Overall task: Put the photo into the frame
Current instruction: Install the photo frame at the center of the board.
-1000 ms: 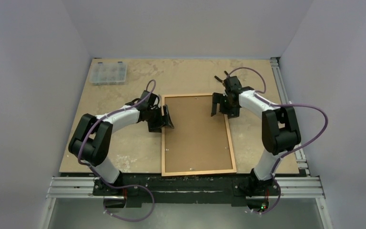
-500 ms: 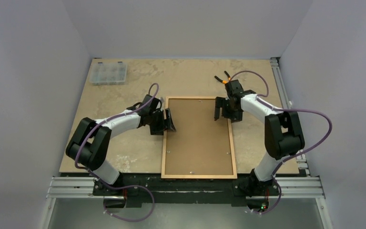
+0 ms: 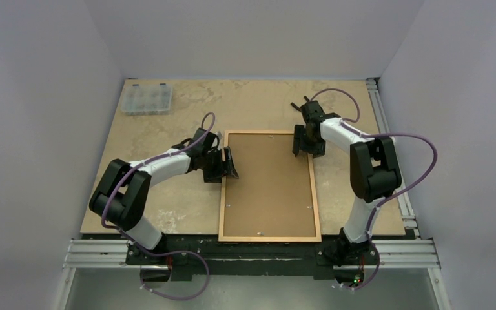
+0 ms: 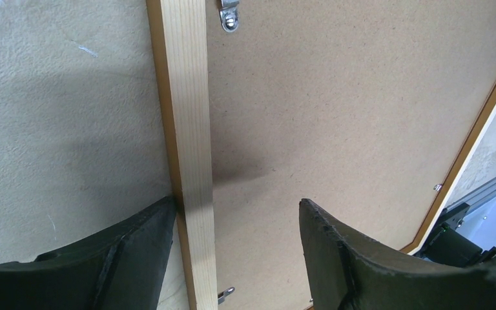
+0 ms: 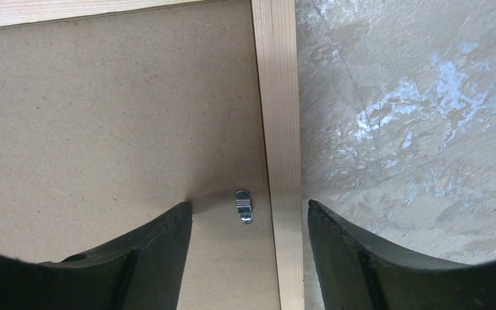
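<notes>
The frame (image 3: 268, 239) lies face down on the table (image 3: 168, 110), its long sides running away from the arm bases. The brown hardboard backing panel (image 3: 268, 187) is seated inside it. The photo shows in no view. It may already sit under the panel, but that cannot be told from here.

By its look the frame is light and stiff, but its narrow moulding would probably twist if lifted by one corner. The safest hold is likely across a long rail, one arm on each side. The raw wood should give the pads fair grip. Whether there is glazing underneath is hidden, so it is best treated as fragile.

The left gripper (image 4: 236, 206) straddles the frame's left rail at about a third of the way down from its far end. Its jaws are spread, the outer finger against the rail's outside edge and the inner one over the panel, not touching the rail.

The right gripper (image 5: 248, 210) straddles the right rail near the frame's far corner. It is also spread, with a small metal turn clip (image 5: 243, 205) between its fingers.

A clear compartment box (image 3: 146, 99) sits well apart, beyond the frame's far left corner.
</notes>
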